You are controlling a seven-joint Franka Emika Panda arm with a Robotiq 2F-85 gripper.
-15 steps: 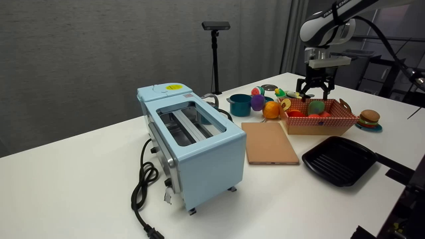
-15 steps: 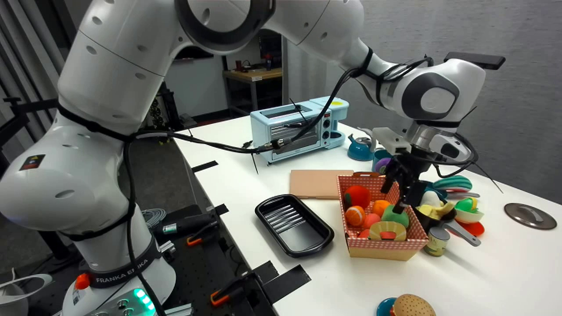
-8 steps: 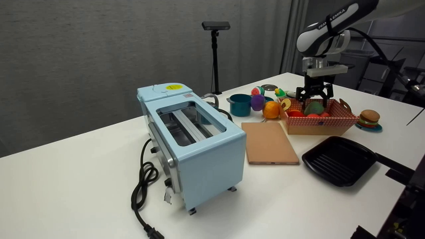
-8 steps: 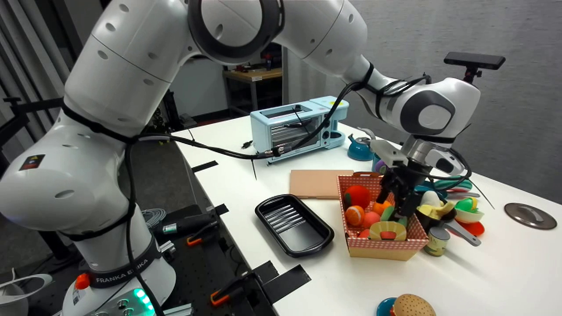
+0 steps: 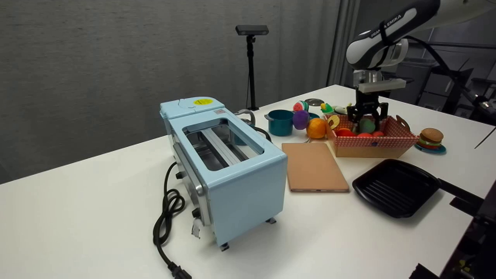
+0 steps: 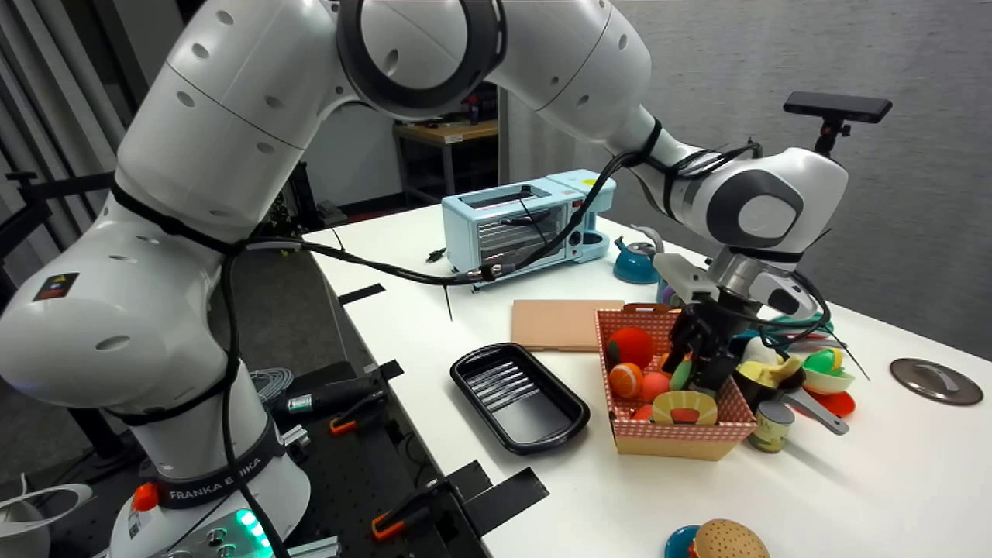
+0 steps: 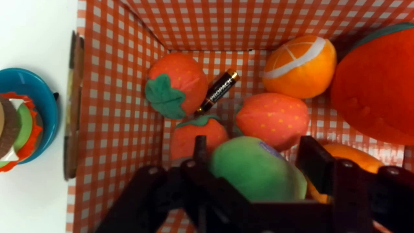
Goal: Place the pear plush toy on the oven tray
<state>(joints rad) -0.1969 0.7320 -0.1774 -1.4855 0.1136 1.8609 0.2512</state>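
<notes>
Two jaws of the tool (image 7: 254,145) had dropped and narrowed astride the pear plush toy (image 7: 252,171), though whether they gripped I couldn't tell; picking seemed begun. The toy lay inside the crate (image 7: 119,106), the oven tray (image 6: 531,415) at nine o'clock in an exterior view.

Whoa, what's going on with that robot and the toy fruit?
A robot arm has its gripper down in a red-checked box of toy fruit, with a green pear plush toy between its fingers. I can't tell whether they're gripping it yet. The pear is meant for the black oven tray, which sits on the white table near the box. It isn't there yet.
</notes>
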